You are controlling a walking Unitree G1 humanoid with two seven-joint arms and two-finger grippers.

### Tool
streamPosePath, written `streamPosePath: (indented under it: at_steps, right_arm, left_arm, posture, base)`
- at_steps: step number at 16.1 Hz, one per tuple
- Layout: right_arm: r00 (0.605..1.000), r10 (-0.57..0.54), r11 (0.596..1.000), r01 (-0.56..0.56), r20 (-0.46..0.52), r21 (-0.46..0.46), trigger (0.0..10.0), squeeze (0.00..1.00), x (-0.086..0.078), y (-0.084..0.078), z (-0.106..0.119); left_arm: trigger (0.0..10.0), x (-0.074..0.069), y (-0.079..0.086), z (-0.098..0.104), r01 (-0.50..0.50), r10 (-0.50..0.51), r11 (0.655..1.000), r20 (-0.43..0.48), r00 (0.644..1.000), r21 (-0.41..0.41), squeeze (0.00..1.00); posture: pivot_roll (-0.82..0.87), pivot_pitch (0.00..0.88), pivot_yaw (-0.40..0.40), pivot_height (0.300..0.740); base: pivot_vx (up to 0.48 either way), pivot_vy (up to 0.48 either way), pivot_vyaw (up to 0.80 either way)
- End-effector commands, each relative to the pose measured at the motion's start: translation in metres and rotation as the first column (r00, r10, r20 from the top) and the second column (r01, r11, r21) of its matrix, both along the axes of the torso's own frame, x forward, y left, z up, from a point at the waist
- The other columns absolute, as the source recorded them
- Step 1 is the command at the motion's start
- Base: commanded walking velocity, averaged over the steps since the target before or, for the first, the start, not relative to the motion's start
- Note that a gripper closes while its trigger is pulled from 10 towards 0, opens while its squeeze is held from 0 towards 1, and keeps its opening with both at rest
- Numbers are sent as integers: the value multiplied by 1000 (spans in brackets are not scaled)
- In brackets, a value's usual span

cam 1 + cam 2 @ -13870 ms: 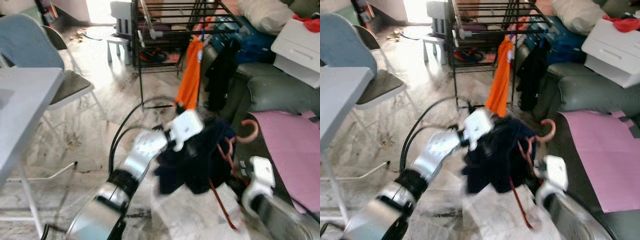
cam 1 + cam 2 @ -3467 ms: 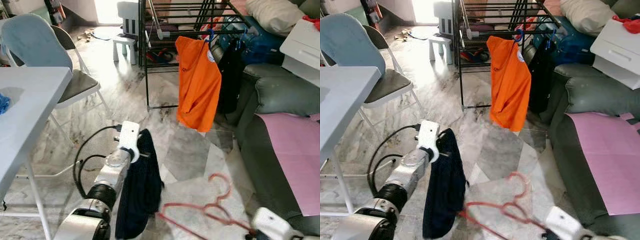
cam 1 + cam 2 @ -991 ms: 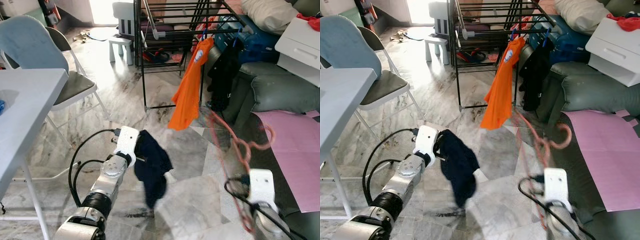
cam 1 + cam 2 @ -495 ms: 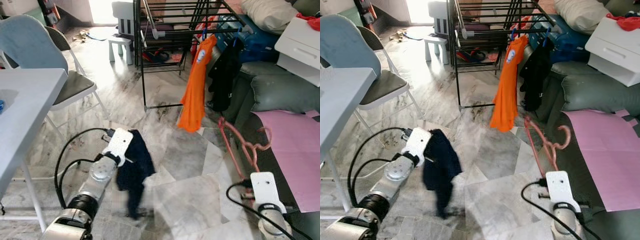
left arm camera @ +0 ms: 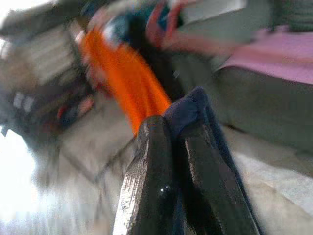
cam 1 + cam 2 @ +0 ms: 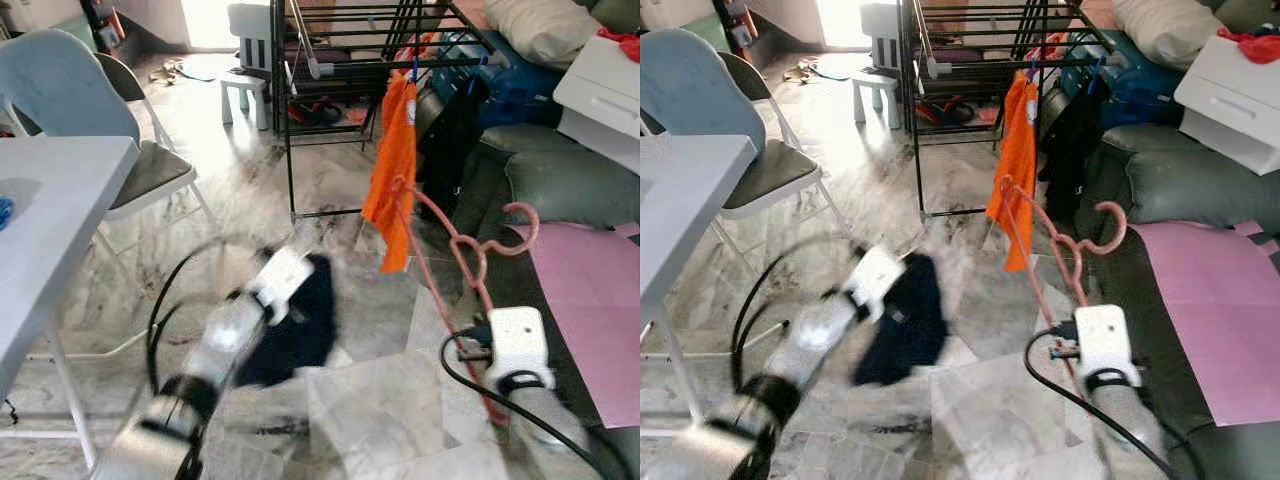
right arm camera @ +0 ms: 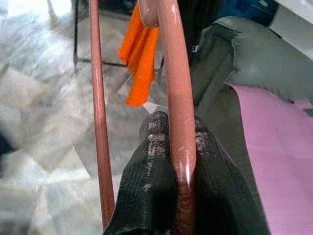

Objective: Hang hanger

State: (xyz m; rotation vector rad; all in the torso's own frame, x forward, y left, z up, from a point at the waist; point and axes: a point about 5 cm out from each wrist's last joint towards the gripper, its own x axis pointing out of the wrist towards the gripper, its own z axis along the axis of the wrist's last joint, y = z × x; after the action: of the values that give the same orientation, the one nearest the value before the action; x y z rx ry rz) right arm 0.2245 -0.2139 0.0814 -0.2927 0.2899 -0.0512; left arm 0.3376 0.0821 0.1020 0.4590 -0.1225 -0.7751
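Pinching a rod of the pink hanger (image 7: 179, 98) between both black fingers (image 7: 146, 196), the right gripper (image 7: 176, 142), low on the right side, with the white wrist block just below the hanger in the head views. Rising from there up and to the left, the hanger (image 6: 455, 250), its hook curled toward the grey sofa (image 6: 570, 180), apart from the rack. Pressed together on a fold of the dark navy garment (image 5: 195, 110), the left gripper (image 5: 171, 147); blurred in the head views, with the cloth (image 6: 300, 325) bunched beside the wrist above the marble floor (image 6: 370, 400). On the left, a white table (image 6: 50, 210) and a folding chair (image 6: 120, 160) behind it. On the right, a pink mat (image 6: 590, 290) on the sofa seat. Further back, an orange shirt (image 6: 395, 165) hanging from the black drying rack (image 6: 330, 40), with a black garment (image 6: 450, 130) just beside it. Behind the rack, a small white stool (image 6: 245, 85) in bright light.
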Motion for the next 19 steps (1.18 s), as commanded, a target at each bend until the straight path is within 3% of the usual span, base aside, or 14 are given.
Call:
streamPosePath:
  at_steps: [1,5,7,12,14,19]
  right_arm:
    - [999,36,999,-35,-39,10,10000,0,-7,-7,4]
    - [978,173,985,-173,-115,12,10000,0,-21,-17,18]
    - [958,238,969,-245,-159,-23,10000,0,-38,-32,36]
    - [951,258,966,-258,-169,23,10000,0,-66,-62,64]
    - [936,294,956,-289,-192,51,10000,0,-74,-62,66]
    - [855,449,889,-399,-259,225,10000,0,-87,-32,42]
  left_arm:
    - [10000,4,-14,19,120,-126,990,90,988,68,0]
    - [10000,19,-17,36,63,-79,992,145,986,114,0]
    - [10000,26,-16,41,5,-26,992,156,987,128,0]
    - [10000,32,-12,37,-66,46,986,130,990,152,0]
    - [10000,33,-12,38,-72,50,984,134,990,165,0]
    - [10000,37,-17,51,-47,21,985,159,987,163,0]
  posture:
    - [-27,0,9,740]
    - [-56,0,29,740]
    - [-79,0,28,740]
    - [-88,0,34,740]
    - [-93,0,48,740]
    - [-97,0,69,740]
  base:
    - [0,0,0]
    - [0,0,0]
    - [0,0,0]
    - [0,0,0]
    - [0,0,0]
    - [0,0,0]
